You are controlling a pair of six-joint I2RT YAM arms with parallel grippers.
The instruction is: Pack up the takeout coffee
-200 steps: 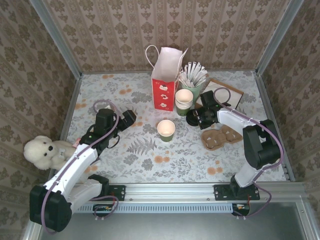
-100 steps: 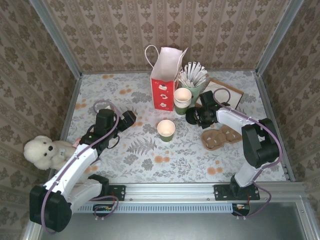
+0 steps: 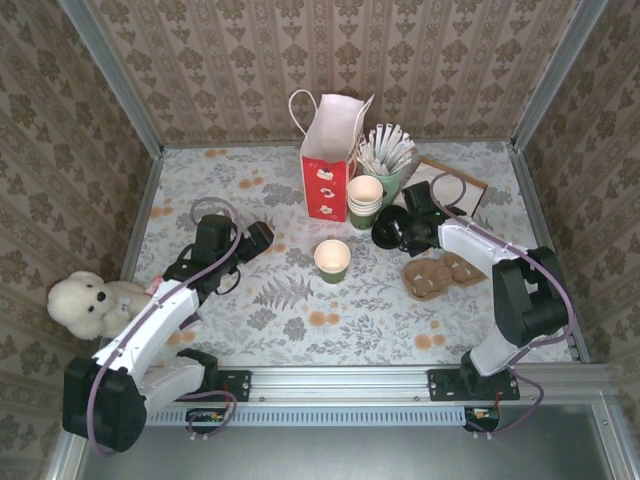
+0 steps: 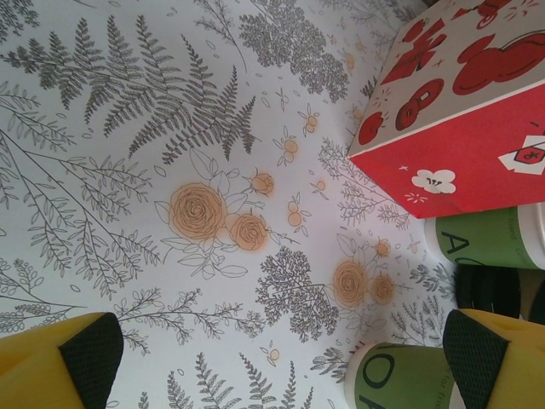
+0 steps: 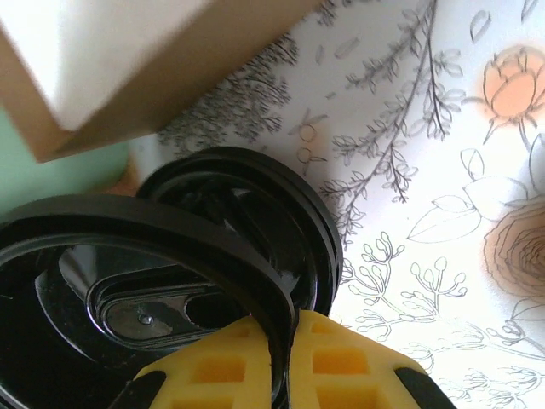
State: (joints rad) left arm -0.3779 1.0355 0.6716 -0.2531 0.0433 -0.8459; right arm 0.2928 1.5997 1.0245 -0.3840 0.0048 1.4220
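Print on the coffee cup (image 4: 400, 383) reads something like "OA", but it is cut off, so not sure. The paper bag (image 3: 328, 185) is red-and-white with a red fruit pattern and no legible words. The cup stands lidless and upright mid-desk (image 3: 250, 310), in front of the bag. The right arm reaches left, right claw (image 5: 289, 345) pinching the black lid (image 5: 170, 223) by its rim beside the cup stack (image 3: 366, 200). The left arm is stretched forward, left claw (image 4: 281, 358) spread wide over the desk.
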